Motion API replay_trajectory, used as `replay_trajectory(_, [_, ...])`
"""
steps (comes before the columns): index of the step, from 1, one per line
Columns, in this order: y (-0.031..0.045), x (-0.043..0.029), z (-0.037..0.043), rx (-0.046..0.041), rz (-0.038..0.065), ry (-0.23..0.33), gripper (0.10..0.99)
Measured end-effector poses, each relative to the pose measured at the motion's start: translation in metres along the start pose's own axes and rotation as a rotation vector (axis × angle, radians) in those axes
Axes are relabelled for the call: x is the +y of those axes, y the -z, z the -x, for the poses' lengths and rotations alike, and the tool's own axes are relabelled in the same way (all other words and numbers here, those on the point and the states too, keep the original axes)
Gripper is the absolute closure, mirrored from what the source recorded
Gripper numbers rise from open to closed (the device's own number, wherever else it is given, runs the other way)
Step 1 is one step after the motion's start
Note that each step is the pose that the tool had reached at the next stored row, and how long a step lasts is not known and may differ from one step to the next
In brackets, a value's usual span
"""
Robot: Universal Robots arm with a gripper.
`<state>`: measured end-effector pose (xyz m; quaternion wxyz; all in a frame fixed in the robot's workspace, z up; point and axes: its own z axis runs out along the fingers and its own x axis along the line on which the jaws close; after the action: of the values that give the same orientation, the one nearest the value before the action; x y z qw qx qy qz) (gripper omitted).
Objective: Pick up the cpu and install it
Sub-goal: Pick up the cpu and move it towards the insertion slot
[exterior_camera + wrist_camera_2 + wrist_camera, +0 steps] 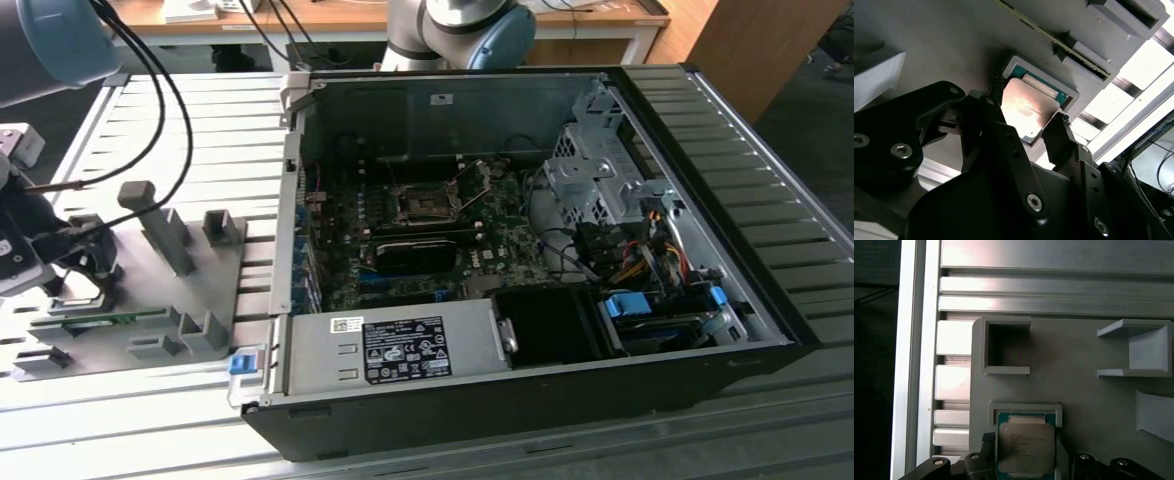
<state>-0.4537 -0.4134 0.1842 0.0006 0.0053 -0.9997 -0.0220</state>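
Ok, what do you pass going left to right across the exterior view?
First the grey plastic holder tray → dark square metal-framed socket → silver metal drive cage → small blue plastic tab.

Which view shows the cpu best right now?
The first wrist view: the cpu lies top-up in its grey nest, seen squarely. The second wrist view shows it glared, partly behind the gripper; in the exterior view the gripper blocks it.
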Motion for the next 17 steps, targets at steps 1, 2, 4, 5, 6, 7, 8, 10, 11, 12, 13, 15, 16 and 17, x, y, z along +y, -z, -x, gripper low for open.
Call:
replay_trajectory(1, [-0.0003,0.0001,0.0,0.0001,0.0,0.0,0.49])
replay_trajectory(2, [-0.0003,0.0001,0.0,0.0002,0.0,0.0,0.49])
replay_trajectory(4, [-0.0003,0.0002,-0.0001,0.0002,0.0,0.0,0.49])
replay_trajectory(5, [-0.0004,0.0002,0.0,0.0001,0.0,0.0,0.49])
replay_trajectory(6, [-0.0003,0.0002,0.0,0.0002,0.0,0.0,0.502])
replay_trajectory(7, [-0.0004,0.0002,0.0,0.0002,0.0,0.0,0.502])
replay_trajectory(8, [-0.0004,0.0002,0.0,0.0001,0.0,0.0,0.545])
replay_trajectory(10, [-0.0004,0.0003,0.0,0.0001,0.0,0.0,0.545])
replay_trajectory(11, [-0.0004,0.0002,0.0,0.0,0.0,0.0,0.545])
replay_trajectory(12, [-0.0004,0.0003,0.0,0.0,0.0,0.0,0.545])
replay_trajectory(13, [-0.0004,0.0003,0.0,0.0,0.0,0.0,0.545])
replay_trajectory(15, [-0.0005,0.0003,0.0,-0.0002,0.0,0.0,0.533])
replay_trajectory(16, [-0.0004,0.0003,0.0001,-0.0003,0.0,0.0,0.533])
replay_trajectory(17, [-0.0003,0.0003,0.0001,-0.0002,0.0,0.0,0.471])
